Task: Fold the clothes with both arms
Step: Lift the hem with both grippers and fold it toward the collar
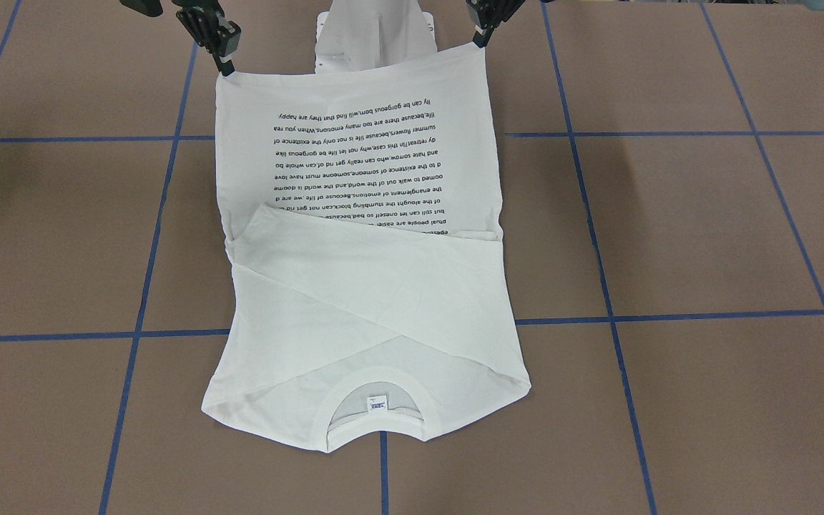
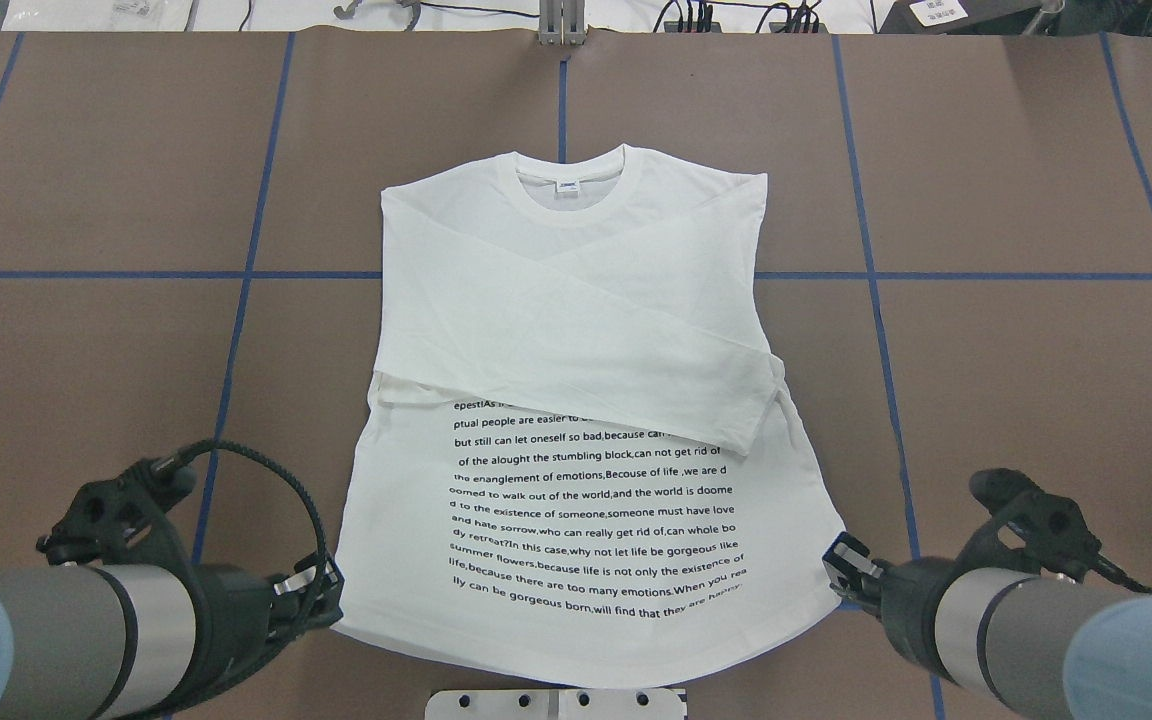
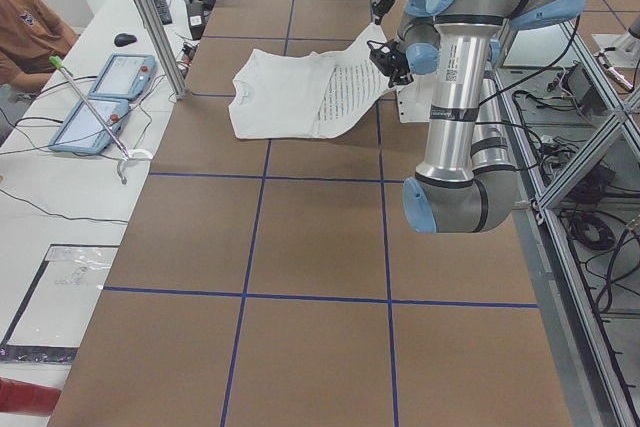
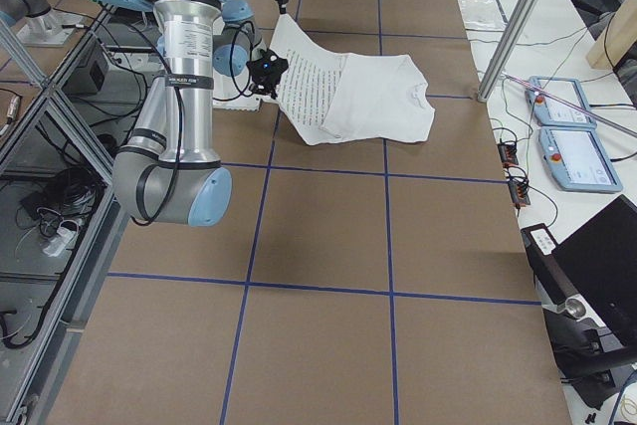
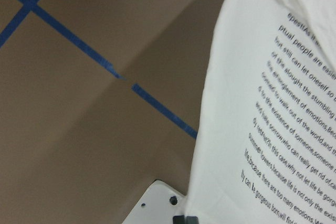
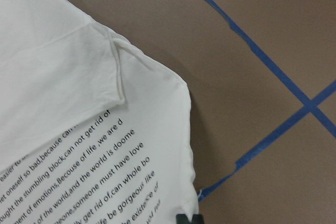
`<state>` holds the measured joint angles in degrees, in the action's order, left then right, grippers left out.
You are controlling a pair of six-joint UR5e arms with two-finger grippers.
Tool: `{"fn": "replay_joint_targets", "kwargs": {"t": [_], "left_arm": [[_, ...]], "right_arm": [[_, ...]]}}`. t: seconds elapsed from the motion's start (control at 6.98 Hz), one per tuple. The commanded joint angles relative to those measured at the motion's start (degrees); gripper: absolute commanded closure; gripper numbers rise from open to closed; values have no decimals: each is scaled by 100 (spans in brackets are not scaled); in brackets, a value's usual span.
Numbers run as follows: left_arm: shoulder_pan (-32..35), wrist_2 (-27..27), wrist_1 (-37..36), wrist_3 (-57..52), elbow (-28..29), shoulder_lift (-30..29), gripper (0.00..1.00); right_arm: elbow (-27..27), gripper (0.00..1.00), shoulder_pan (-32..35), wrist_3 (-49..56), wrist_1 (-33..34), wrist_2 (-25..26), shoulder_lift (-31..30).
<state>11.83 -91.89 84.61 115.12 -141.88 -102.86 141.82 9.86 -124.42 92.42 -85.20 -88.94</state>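
The white long-sleeved T-shirt (image 2: 586, 330) lies with its printed text up, both sleeves crossed over the chest and the neck (image 2: 568, 190) at the far end. My left gripper (image 2: 331, 592) is shut on the hem's left corner. My right gripper (image 2: 841, 567) is shut on the hem's right corner. In the front view the left gripper (image 1: 480, 39) and the right gripper (image 1: 224, 66) hold the hem edge stretched between them. The side views show the hem end raised off the table (image 3: 350, 67). Both wrist views show the text side of the shirt (image 5: 273, 108) (image 6: 79, 145).
The white pedestal base (image 2: 556, 703) sits just behind the raised hem. Blue tape lines (image 2: 236, 275) cross the brown table. An operators' desk with tablets (image 3: 105, 82) and a seated person (image 3: 25, 22) runs along the far side.
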Motion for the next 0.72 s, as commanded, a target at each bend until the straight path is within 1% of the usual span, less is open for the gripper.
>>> {"fn": "replay_joint_targets", "kwargs": {"t": [0.0,0.14,0.29,0.43,0.57], "left_arm": [[940,-40,-32,-1677,650,-392,100],[1388,-49,72,-2208,1027,-515,100],[1941,-284,404,-2335,1866,-1047,100],[2381,-843,1425,-2406,2832,-1252,100],[2638,-918,2323,-2476,3451,-1245,100]], "right_arm": [[-1045,100,1364,1159,4,-811,910],[-1468,100,1892,1809,4,-979,1253],[-1916,100,2419,2155,13,-1259,1543],[-2478,100,2886,2724,4,-1584,1938],[-3014,100,3073,3104,-66,-1578,2238]]}}
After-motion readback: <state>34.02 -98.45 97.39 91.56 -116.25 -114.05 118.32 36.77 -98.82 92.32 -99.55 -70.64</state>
